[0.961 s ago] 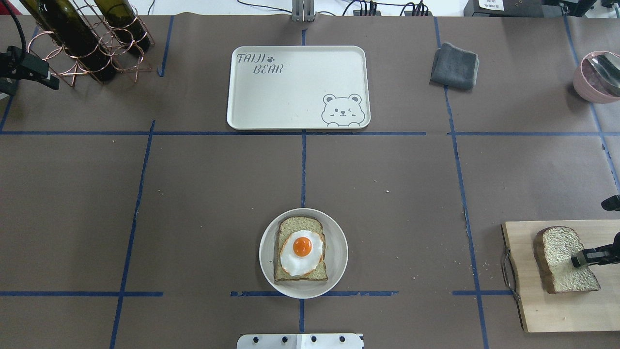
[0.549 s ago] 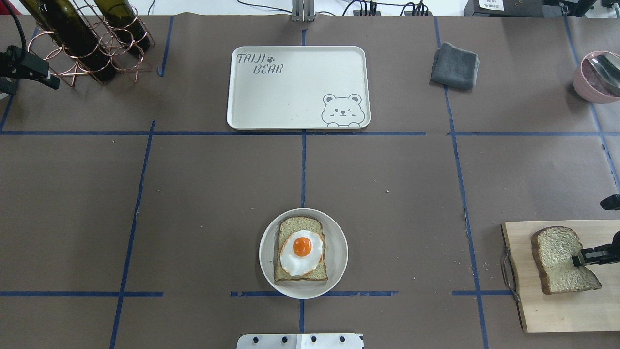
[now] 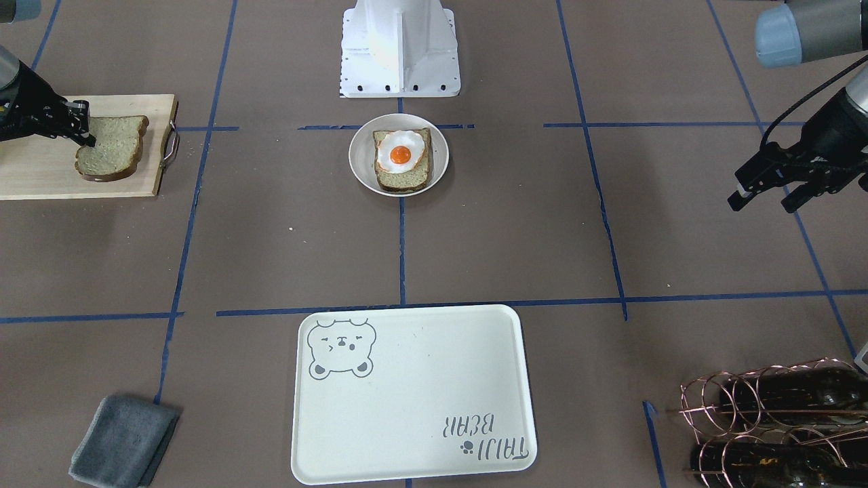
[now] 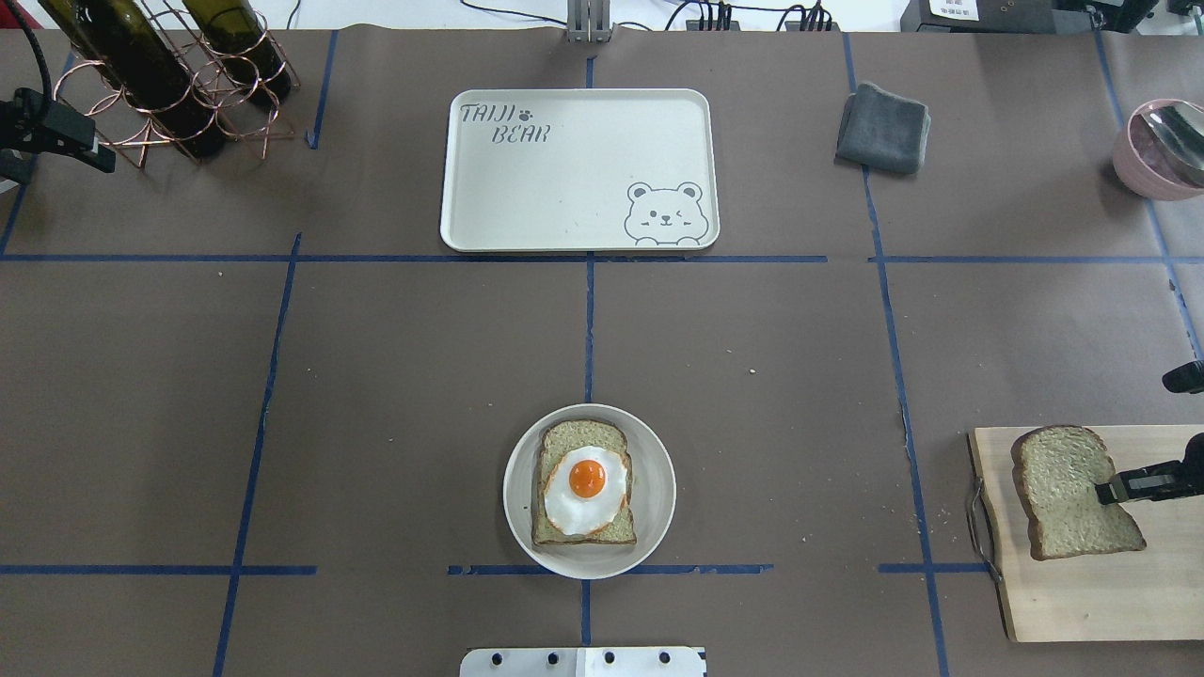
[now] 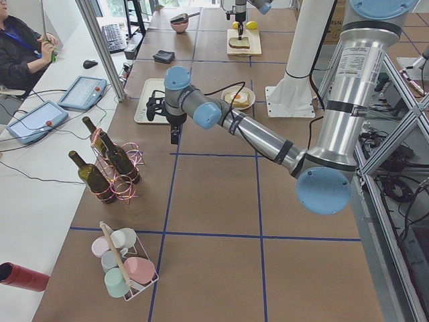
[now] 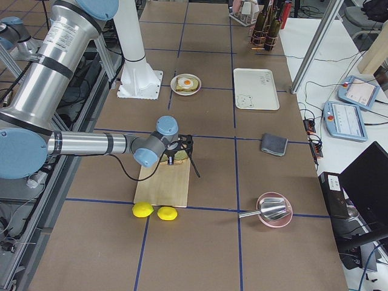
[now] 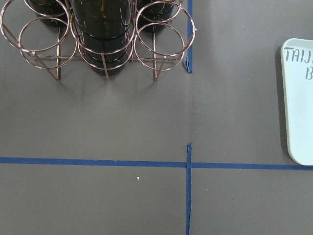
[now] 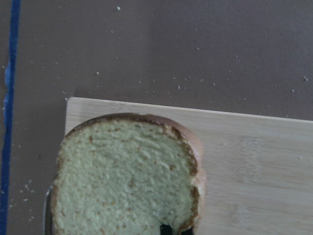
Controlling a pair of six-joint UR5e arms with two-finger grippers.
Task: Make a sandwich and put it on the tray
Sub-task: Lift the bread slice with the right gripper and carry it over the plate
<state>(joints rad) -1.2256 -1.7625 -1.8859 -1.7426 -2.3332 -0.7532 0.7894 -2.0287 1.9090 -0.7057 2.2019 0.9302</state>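
Note:
A bread slice with a fried egg (image 4: 585, 481) on top lies on the small round plate (image 4: 658, 489) at the table's near middle. My right gripper (image 4: 1110, 490) is shut on a second bread slice (image 4: 1068, 494) and holds it tilted just above the wooden cutting board (image 4: 1082, 602); the slice fills the lower left of the right wrist view (image 8: 127, 181). The cream tray (image 4: 564, 179) with the bear drawing lies bare at the far middle. My left gripper (image 3: 765, 198) hangs open and holds nothing at the far left, beside the bottle rack.
A copper rack with wine bottles (image 4: 160, 75) stands far left. A grey cloth (image 4: 882, 127) lies right of the tray, and a pink bowl with a spoon (image 4: 1162, 150) is far right. Two yellow lemons (image 6: 154, 211) lie beyond the cutting board.
My right gripper has lifted the second bread slice off the cutting board and carried it slightly leftward. The left arm, plate and tray have not moved.

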